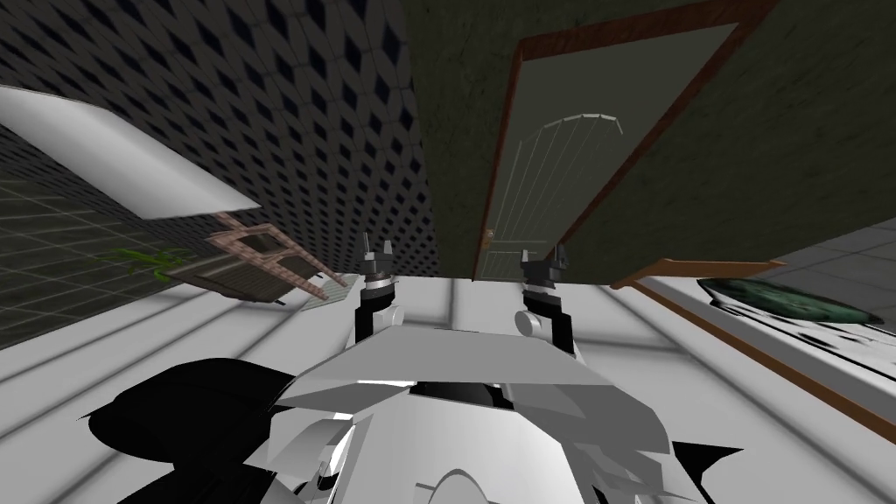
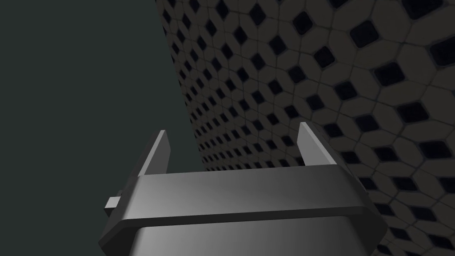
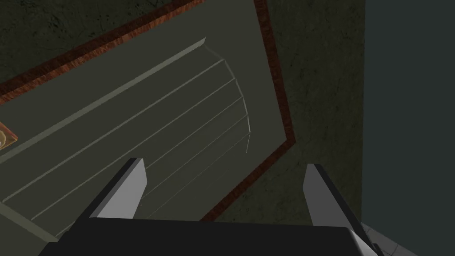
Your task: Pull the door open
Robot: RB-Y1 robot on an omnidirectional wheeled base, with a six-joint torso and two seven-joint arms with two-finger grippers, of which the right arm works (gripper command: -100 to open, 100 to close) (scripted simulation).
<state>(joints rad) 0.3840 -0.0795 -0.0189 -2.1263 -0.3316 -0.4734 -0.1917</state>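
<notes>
A grey-green panelled door [image 1: 560,166] in a reddish-brown frame [image 1: 499,166] stands ahead, shut in a dark green wall. Its small handle [image 1: 490,234] sits low on the door's left edge; the right wrist view catches that handle [image 3: 4,138] at the picture's edge. My right gripper [image 1: 544,256] is open, some way short of the door [image 3: 133,120], pointing at its panel. My left gripper [image 1: 378,251] is open too, facing a tiled wall, with nothing between its fingers [image 2: 156,151].
A dark diamond-tiled wall [image 1: 262,114] runs along the left, with a wooden chair-like frame [image 1: 262,254] and a green plant [image 1: 149,260] at its foot. On the right a white counter [image 1: 787,341] with brown trim carries a dark green basin [image 1: 787,297]. Pale floor lies between.
</notes>
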